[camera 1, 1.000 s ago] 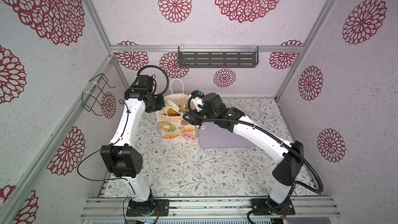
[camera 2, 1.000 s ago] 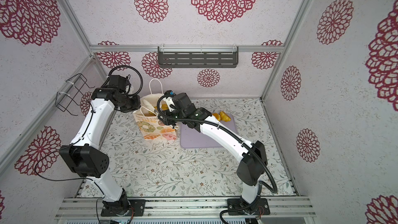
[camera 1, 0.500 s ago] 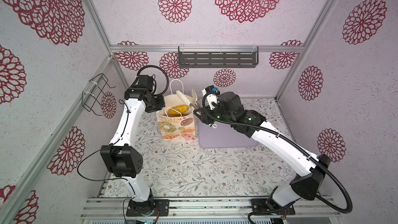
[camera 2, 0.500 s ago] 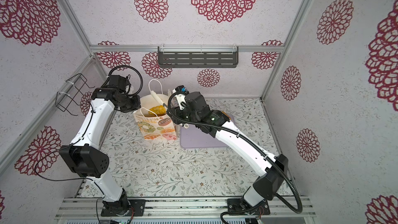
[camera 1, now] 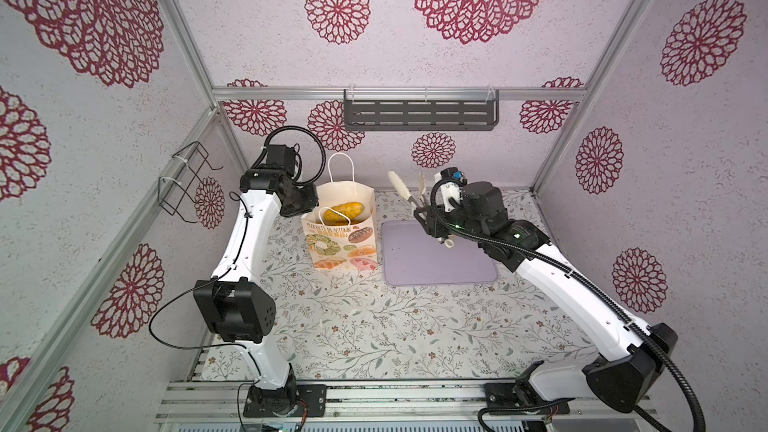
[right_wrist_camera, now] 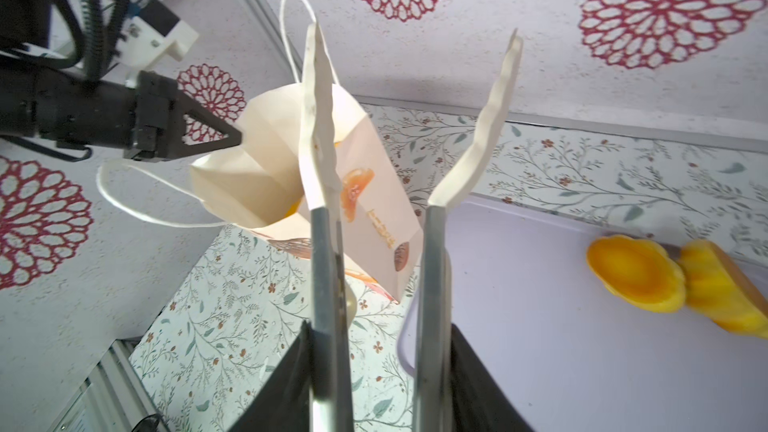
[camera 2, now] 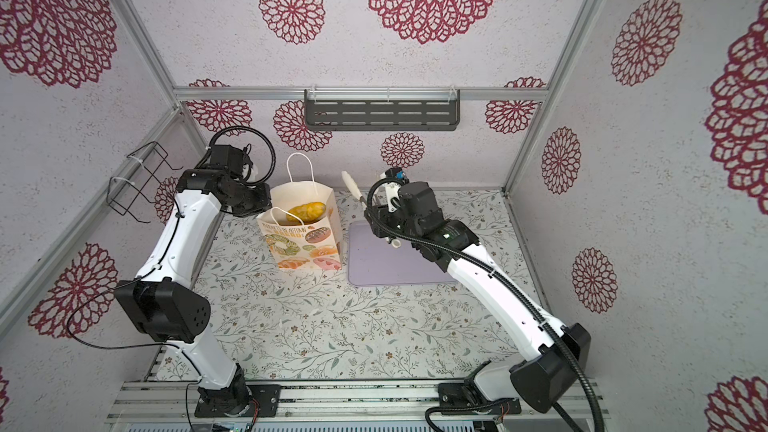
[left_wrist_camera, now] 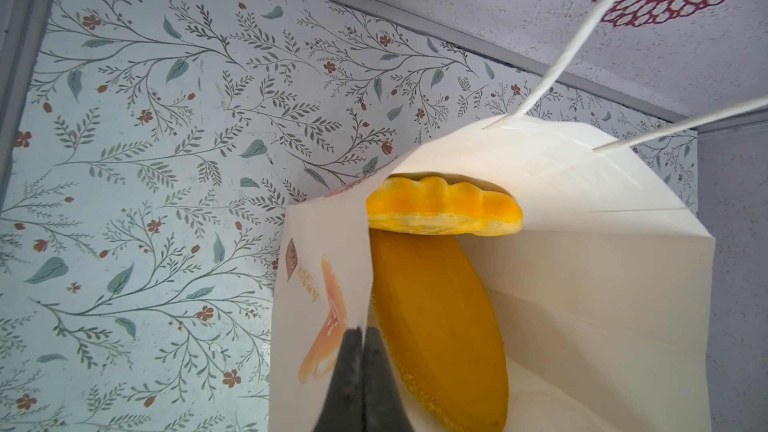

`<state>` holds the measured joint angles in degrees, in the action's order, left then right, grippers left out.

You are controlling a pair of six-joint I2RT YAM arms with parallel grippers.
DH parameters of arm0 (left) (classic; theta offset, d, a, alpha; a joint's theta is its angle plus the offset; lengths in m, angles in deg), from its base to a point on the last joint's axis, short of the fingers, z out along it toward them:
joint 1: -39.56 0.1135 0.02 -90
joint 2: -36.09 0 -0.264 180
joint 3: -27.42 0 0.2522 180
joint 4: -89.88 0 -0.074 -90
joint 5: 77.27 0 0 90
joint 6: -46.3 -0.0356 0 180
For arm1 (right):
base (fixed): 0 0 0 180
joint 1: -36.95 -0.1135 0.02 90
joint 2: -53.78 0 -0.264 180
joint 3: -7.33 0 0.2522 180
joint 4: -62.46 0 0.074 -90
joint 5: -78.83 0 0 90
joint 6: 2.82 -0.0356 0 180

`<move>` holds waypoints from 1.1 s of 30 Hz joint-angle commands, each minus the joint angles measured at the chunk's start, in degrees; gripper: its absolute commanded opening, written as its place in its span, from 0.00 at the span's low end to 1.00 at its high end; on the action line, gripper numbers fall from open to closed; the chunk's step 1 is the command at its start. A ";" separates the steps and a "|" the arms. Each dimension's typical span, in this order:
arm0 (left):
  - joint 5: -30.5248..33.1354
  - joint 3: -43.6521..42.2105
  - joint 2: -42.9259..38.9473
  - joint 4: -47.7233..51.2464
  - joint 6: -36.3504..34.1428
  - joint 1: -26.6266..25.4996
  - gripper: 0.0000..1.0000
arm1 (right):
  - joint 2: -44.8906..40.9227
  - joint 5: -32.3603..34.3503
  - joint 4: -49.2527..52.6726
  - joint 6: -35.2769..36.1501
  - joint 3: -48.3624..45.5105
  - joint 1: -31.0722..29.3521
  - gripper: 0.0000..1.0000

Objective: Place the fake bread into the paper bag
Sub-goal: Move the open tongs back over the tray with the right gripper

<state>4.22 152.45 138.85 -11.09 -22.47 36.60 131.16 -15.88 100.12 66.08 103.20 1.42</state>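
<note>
The paper bag (camera 1: 340,238) (camera 2: 301,243) stands open on the floral table, left of the lilac tray (camera 1: 432,255). Orange fake bread (camera 1: 348,209) (camera 2: 306,210) lies inside it; the left wrist view shows a ridged loaf (left_wrist_camera: 440,205) above a smooth oval one (left_wrist_camera: 440,326). My left gripper (left_wrist_camera: 363,334) (camera 1: 309,211) is shut on the bag's side rim. My right gripper (right_wrist_camera: 378,347) (camera 1: 422,211) holds the handles of tongs (right_wrist_camera: 486,130) (camera 1: 401,189), whose cream tips stand apart and empty, right of the bag. Two more loaves (right_wrist_camera: 636,280) (right_wrist_camera: 723,292) lie on the tray.
A dark slotted shelf (camera 1: 419,114) hangs on the back wall and a wire rack (camera 1: 187,184) on the left wall. The right arm hides the tray's far right corner in both top views.
My right arm has pulled the tongs up and to the right, away from the bag's mouth, and their tips have spread. Bread now shows inside the bag. The left arm has held still.
</note>
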 commanded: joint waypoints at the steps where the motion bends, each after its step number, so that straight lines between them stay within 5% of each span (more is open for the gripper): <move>1: -0.86 -0.16 -1.29 -0.76 -0.01 -0.03 0.00 | -4.03 -0.19 -3.14 -1.64 -1.63 1.85 0.47; 33: 0.13 -0.11 -1.29 -0.68 -0.04 -0.72 0.00 | -17.91 -2.95 -9.19 -9.54 -27.92 13.39 0.49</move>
<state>4.31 152.45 138.85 -11.09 -22.45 36.36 114.55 -16.82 95.49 58.10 75.57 13.60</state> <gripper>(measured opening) 0.040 0.493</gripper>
